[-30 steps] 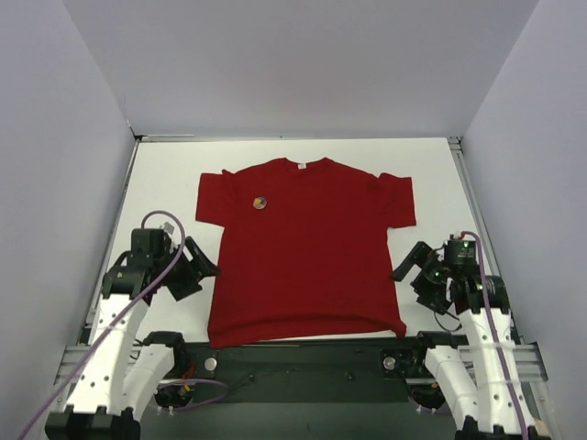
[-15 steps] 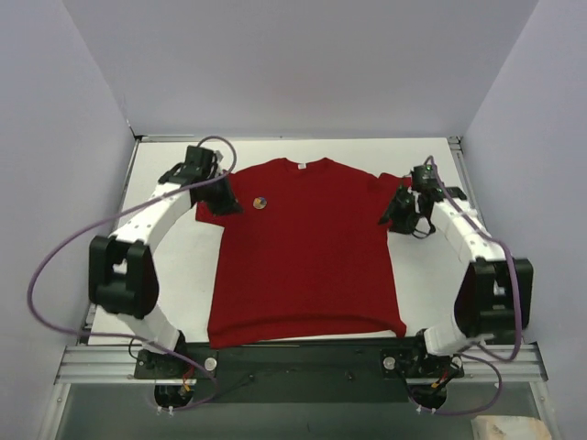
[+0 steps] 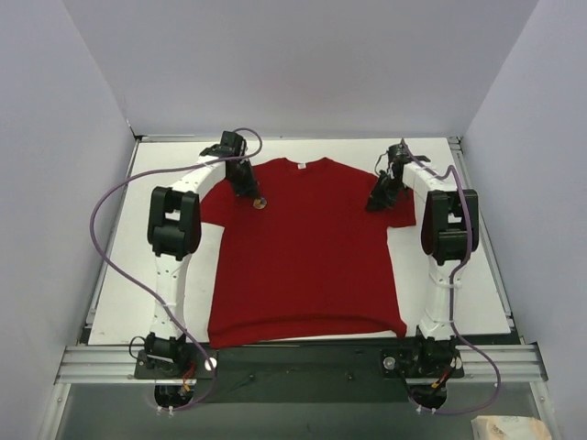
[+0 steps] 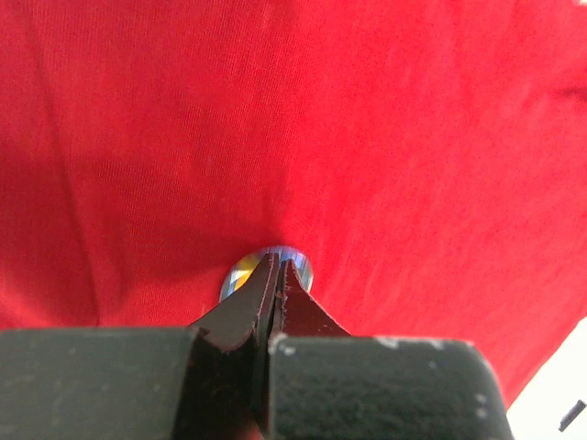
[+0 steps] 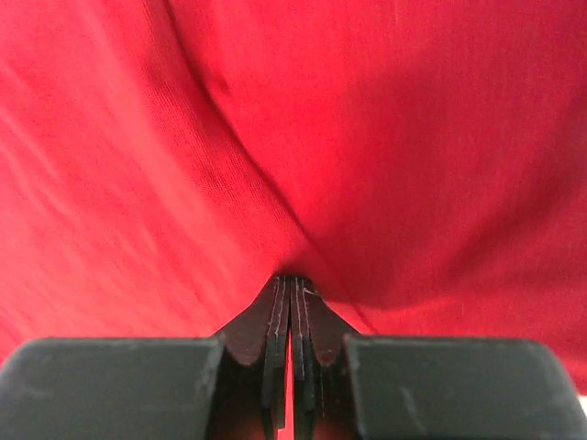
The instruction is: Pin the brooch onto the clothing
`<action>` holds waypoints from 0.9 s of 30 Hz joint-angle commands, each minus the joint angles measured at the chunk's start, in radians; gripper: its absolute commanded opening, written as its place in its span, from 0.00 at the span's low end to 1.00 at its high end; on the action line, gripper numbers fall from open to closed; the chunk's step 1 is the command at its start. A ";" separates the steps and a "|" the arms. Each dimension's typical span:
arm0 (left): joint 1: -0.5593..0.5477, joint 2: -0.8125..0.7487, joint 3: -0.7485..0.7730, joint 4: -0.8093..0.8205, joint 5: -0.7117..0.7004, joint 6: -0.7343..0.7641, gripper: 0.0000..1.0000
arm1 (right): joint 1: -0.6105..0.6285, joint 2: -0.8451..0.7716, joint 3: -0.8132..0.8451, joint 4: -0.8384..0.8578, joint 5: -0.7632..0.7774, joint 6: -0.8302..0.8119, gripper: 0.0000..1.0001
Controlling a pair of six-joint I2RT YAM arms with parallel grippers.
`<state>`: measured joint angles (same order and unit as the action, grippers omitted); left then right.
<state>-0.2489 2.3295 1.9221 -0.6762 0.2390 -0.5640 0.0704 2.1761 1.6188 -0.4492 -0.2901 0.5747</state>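
Top external: the T-shirt [image 3: 307, 261] lies flat on the white table [image 3: 477, 275], collar at 12 o'clock and hem at 6 o'clock, with both arms stretched far out over it.
Brooch: the brooch [image 3: 260, 203] sits on the red chest, at about 11 o'clock from the shirt's middle and below the collar line.
Left gripper: the left gripper [image 3: 249, 190] is right down at the badge, its body on the badge's 11 o'clock side from above.
Left wrist: the dark fingers [image 4: 240, 316] are squeezed together, with only a hairline between them. The tips are on the badge and its shiny rim peeks out at 9 and 3 o'clock of them. Whether they have nipped it or just press on it, I cannot tell.
Right gripper: the right gripper [image 3: 377, 201] is down at 2 o'clock from the shirt's middle, beside the sleeve.
Right wrist: it is closed tight here too, tips buried in the cloth, and a long crease runs from 11 o'clock straight down to them. Whether fabric is caught between the pads, I cannot tell.
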 commanded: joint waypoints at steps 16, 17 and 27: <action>0.100 0.380 0.589 -0.131 0.068 -0.046 0.00 | -0.052 0.393 0.651 -0.223 -0.061 0.039 0.00; 0.105 0.387 0.594 -0.117 0.083 -0.056 0.00 | -0.053 0.398 0.677 -0.223 -0.057 0.039 0.00; 0.117 0.253 0.582 0.027 0.191 -0.082 0.02 | -0.060 0.277 0.707 -0.187 -0.077 0.010 0.00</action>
<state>-0.1291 2.7079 2.5103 -0.7486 0.3866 -0.6525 0.0196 2.5786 2.3096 -0.6167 -0.3672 0.5995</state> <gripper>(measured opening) 0.022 0.024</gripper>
